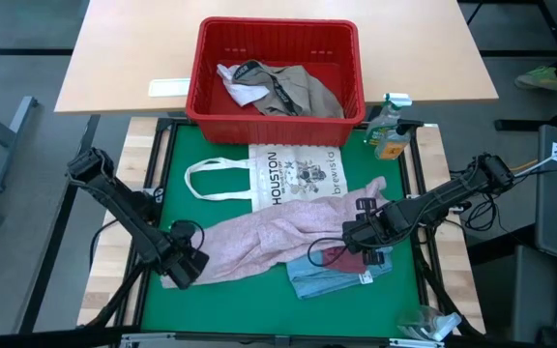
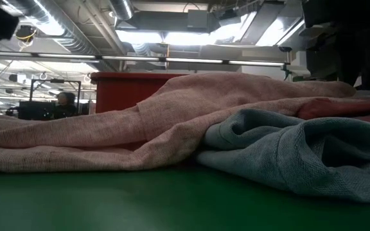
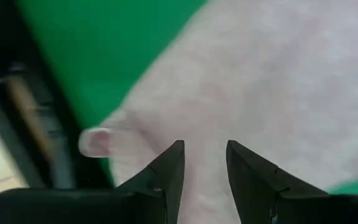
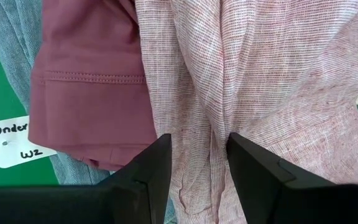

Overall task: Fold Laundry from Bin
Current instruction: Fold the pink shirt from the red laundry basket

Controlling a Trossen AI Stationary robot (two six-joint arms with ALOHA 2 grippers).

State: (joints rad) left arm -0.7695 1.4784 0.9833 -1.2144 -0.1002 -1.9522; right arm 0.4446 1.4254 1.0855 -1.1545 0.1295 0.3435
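Observation:
A pale pink garment stretches across the green mat from near left to right. Its right part lies over a maroon piece and a light blue piece. My left gripper stands over the pink garment's left end, part open above it. My right gripper is open above its right part, which rises as a ridge in the low view. The red bin stands at the table's far edge with khaki-grey and white pieces inside. My left gripper points down at the pink garment near its left end, close to the cloth's edge. Whether there is cloth between its two fingers, one layer or several, I cannot tell. That end stays low by the mat. My right gripper is above a bunched fold of the pink garment, pointing down. Creases run in toward the gap. The cloth there is raised off the mat and slopes away slack on both sides.
A flat white tote bag printed HOUSTON lies on the mat between the bin and the pink garment. A small bottle stands at the far right corner. A white label lies by the blue piece. Bare mat shows along the near edge.

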